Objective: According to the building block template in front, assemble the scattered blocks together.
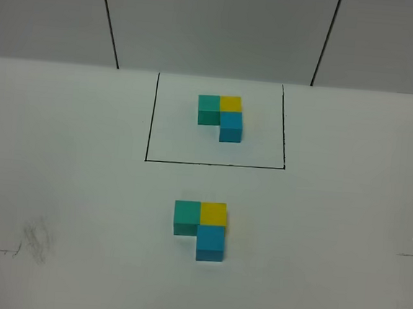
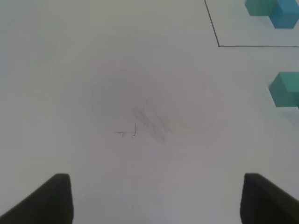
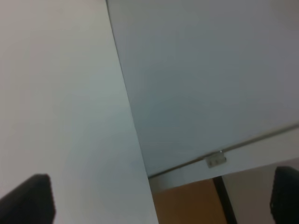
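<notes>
- Left gripper (image 2: 156, 198): both dark fingertips sit wide apart in its wrist view, nothing between them, bare white table (image 2: 93, 70) underneath.
- Just ahead of those fingers, a faint grey pencil smudge (image 2: 149, 122) on the tabletop; the overhead view puts that smudge near the front left corner.
- Right gripper (image 3: 161, 200): fingers spread wide too, empty, and its camera looks past the table edge at a pale wall panel and a strip of orange-brown floor (image 3: 187, 205).
- Neither arm shows in the overhead view.
- Centre of the table, near side: the scattered blocks (image 1: 200, 228) sit pressed together in an L: teal cube (image 1: 186, 216) on the left, yellow cube (image 1: 213, 214) touching it on the right, blue cube (image 1: 211, 242) touching the yellow one on its near side.
- Farther back, inside the thin black drawn rectangle (image 1: 150, 121): the building block template (image 1: 221, 116), same L, same colour order.
- The two trios are well apart, one straight behind the other.
</notes>
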Motion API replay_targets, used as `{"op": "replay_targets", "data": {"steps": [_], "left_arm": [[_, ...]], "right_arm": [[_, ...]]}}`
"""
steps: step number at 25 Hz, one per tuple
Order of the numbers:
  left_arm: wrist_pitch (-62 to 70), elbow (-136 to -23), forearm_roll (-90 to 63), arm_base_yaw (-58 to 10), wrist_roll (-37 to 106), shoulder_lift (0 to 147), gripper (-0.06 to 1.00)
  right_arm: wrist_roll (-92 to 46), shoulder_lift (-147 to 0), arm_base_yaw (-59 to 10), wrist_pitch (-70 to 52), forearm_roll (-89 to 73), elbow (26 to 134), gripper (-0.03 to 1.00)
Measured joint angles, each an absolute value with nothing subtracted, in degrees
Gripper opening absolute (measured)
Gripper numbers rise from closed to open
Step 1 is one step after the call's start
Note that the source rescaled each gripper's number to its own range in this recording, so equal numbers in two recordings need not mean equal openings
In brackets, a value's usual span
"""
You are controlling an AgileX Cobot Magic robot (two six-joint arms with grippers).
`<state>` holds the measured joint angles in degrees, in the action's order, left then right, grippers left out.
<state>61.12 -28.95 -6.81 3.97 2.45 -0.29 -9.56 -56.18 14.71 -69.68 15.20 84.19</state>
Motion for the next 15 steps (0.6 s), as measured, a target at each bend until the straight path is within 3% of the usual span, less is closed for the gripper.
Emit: {"op": "replay_targets", "data": {"steps": [6,15], "left_arm": [[61.1,-28.9,-6.8,4.0,2.4,-0.3,0.59],[61.1,-28.9,-6.8,4.0,2.4,-0.3,0.59]], "right_arm": [[-9.7,-30.5,10.1,-69.7,8.4,74.7,0.88],[-7.9,-6.0,9.5,-68.0,3.7,49.0,0.85]]}}
